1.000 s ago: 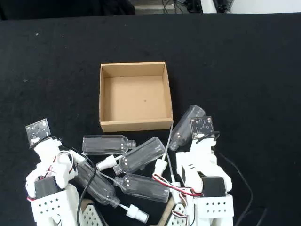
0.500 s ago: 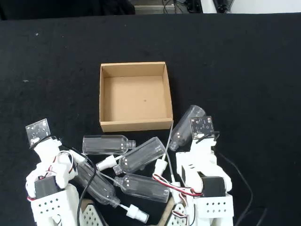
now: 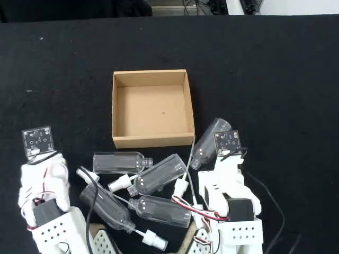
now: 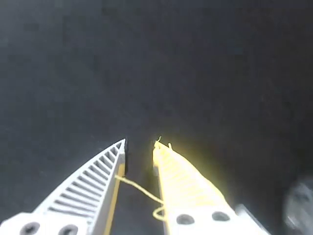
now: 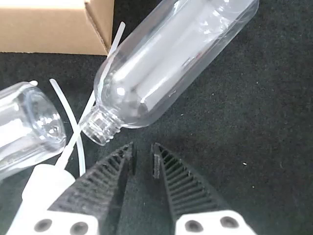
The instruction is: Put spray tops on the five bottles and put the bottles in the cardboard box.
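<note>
A: Where is the uncapped bottle (image 5: 171,63) found?
B: Just beside the cardboard box (image 5: 49,29) corner. It is judged light, stiff and slippery, and is best gripped mid-body. Jaws of right gripper (image 5: 143,159) and left gripper (image 4: 140,152) are seen slightly apart, empty.

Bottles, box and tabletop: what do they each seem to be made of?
Bottles: probably clear glossy plastic; see-through, with bright highlights. Box: plain brown cardboard, matte, with a folded corner seam. Tabletop: black and matte, possibly cloth or felt; pale specks show on it.
</note>
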### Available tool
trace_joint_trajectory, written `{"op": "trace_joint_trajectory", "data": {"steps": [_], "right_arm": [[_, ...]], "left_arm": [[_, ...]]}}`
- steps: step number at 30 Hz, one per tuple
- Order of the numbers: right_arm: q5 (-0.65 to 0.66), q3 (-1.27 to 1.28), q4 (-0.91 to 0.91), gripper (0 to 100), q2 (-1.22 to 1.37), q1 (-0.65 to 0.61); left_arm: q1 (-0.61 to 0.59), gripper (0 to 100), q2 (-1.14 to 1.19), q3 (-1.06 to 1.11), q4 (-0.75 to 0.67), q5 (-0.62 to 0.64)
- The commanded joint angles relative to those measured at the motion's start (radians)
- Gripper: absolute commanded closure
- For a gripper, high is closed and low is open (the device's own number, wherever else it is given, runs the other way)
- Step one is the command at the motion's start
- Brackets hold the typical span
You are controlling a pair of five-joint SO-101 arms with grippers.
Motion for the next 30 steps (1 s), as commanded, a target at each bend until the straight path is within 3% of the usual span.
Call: {"op": "trace_joint_trajectory", "data": {"steps": [1, 4, 10, 16, 25, 30], "right_arm": [[0.005, -0.007, 0.008, 95.4, -0.096, 0.025], [0.005, -0.007, 0.008, 95.4, -0.096, 0.025], [0.005, -0.007, 0.008, 95.4, -0.096, 0.025], [0.005, -0.007, 0.008, 95.4, -0.096, 0.025], [0.005, -0.007, 0.008, 95.4, -0.096, 0.025], [0.005, -0.007, 0.008, 95.4, -0.096, 0.025]], "left_arm": [[-0.025, 97, -0.02, 0.015, -0.14, -0.077], [-0.004, 95, -0.018, -0.031, -0.075, -0.183], [0.076, 72, -0.011, -0.325, 0.342, -0.345], [0.237, 72, -0.008, -0.507, 0.591, -0.563], [0.262, 72, 0.034, -0.51, 0.712, -0.855], [0.262, 72, 0.273, -0.601, 0.666, -0.891]]}}
